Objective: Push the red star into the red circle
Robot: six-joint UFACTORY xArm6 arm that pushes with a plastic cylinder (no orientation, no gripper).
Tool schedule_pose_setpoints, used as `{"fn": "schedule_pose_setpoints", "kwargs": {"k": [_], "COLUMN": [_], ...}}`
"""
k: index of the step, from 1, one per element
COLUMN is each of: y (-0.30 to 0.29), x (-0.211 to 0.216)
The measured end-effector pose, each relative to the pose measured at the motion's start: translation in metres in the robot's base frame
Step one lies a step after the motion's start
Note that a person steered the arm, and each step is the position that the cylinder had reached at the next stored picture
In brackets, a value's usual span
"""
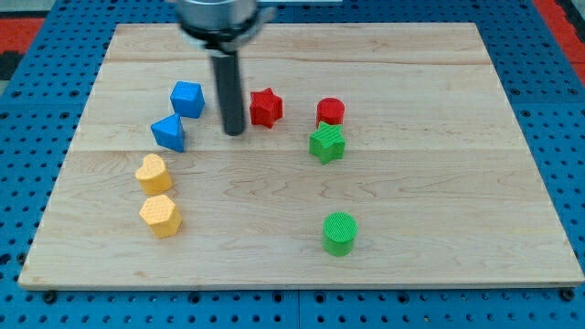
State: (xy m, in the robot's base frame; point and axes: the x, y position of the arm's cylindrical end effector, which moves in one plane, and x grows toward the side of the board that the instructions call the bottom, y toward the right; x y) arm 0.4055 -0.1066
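Note:
The red star (266, 107) lies on the wooden board (302, 228), a little above the middle. The red circle (331, 111) stands to its right, a gap apart. My tip (235, 132) is on the board just left of the red star and slightly below it, close to it; I cannot tell whether it touches. The rod rises from there to the view's top.
A green star (326, 143) sits right below the red circle, touching it. A blue cube (186, 98) and a blue triangle (169, 132) lie left of my tip. A yellow heart (153, 173) and yellow hexagon (161, 216) lie lower left. A green circle (340, 233) stands lower right.

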Motion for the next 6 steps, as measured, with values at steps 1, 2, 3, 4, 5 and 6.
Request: {"fn": "schedule_pose_setpoints", "kwargs": {"k": [1,2,3,4,5,6], "y": [-0.008,0.054,0.106,0.125,0.071,0.034], "x": [-0.047,-0.008,0.019,0.019,0.017,-0.021]}}
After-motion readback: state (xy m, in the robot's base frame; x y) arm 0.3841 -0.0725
